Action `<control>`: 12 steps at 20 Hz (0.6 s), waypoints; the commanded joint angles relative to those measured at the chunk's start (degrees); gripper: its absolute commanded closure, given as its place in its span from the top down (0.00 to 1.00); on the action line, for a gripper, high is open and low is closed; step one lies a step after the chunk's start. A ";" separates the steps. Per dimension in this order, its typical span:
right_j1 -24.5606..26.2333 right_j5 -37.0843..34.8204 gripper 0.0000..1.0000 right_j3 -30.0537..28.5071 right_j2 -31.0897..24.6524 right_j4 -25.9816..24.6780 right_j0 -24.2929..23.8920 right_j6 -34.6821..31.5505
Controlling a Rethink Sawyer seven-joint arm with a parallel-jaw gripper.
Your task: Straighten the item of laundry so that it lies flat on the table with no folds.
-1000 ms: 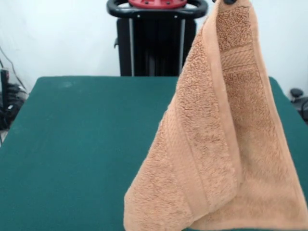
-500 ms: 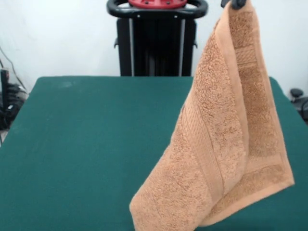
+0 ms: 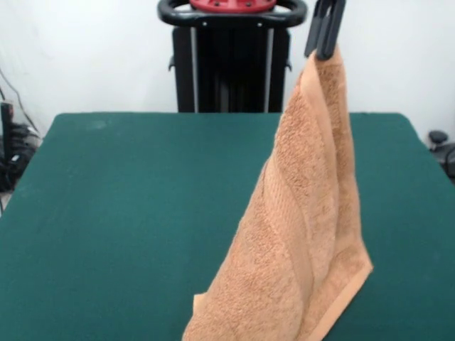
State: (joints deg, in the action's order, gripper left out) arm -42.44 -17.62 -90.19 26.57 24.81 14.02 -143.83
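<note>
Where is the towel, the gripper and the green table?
towel (image 3: 298, 234), front view, middle of the hanging cloth.
gripper (image 3: 325, 50), front view, tips pinching the towel's top corner.
table (image 3: 128, 213), front view, bare green top.

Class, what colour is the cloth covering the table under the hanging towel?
Dark green, seen best in the front view: the table beneath the tan-orange towel.
</note>
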 commanded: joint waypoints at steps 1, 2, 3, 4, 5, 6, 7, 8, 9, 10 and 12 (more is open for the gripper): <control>0.80 -0.46 0.00 -12.66 -6.51 -0.89 0.23 -7.59; 0.70 -1.20 0.00 -12.87 -5.95 -0.96 0.53 -7.61; 0.46 -2.00 0.00 -13.08 -5.43 -1.04 0.79 -7.59; 0.33 -3.05 0.00 -13.09 -4.64 -1.08 1.27 -7.85; 0.35 -4.25 0.00 -12.93 -3.67 -1.03 1.87 -8.42; 0.04 -5.07 0.00 -13.07 -3.21 -0.94 2.10 -8.68; -0.16 -6.36 0.00 -12.92 -2.59 -0.80 2.57 -9.16; -0.40 -7.69 0.00 -12.72 -2.08 -0.56 3.06 -9.75; -0.41 -8.75 0.00 -12.41 -1.19 -0.51 3.81 -10.48; -0.53 -9.66 0.00 -12.34 -0.75 -0.22 4.39 -11.20; -0.57 -11.30 0.00 -12.06 0.11 0.47 5.66 -12.88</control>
State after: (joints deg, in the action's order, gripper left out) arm -42.45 -18.65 -94.66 27.77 24.58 16.34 -143.83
